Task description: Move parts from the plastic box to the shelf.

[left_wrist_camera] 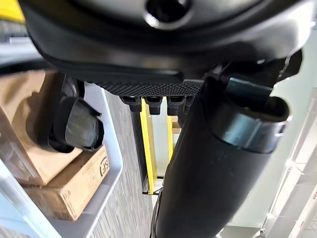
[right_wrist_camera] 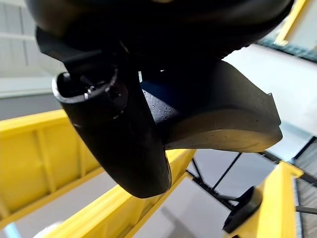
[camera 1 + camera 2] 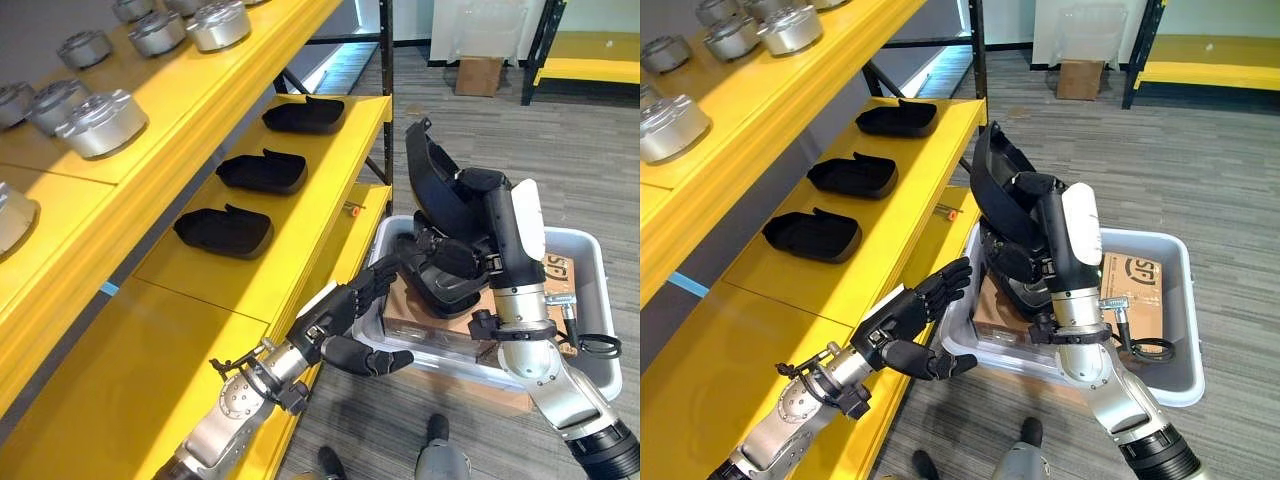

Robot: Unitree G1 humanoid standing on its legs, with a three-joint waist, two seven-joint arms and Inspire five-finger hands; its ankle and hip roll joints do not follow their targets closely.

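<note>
My right hand point(image 3: 492, 215) is shut on a black moulded part point(image 3: 432, 170) and holds it upright above the grey plastic box point(image 3: 592, 262). In the right wrist view the thumb point(image 2: 124, 134) lies across that part point(image 2: 223, 116). More black parts point(image 3: 450, 285) lie in the box on a cardboard carton point(image 3: 420, 322). My left hand point(image 3: 340, 315) is open, its fingers stretched toward the box's near wall beside the shelf edge. Three black parts point(image 3: 222, 230) point(image 3: 262, 172) point(image 3: 303, 115) sit in a row on the yellow middle shelf point(image 3: 320, 215).
Several silver metal parts point(image 3: 100, 123) stand on the upper yellow shelf. A second carton point(image 3: 1135, 285) lies in the box's right half. A cardboard box point(image 3: 478, 75) and another yellow rack point(image 3: 585, 68) stand far across the grey floor.
</note>
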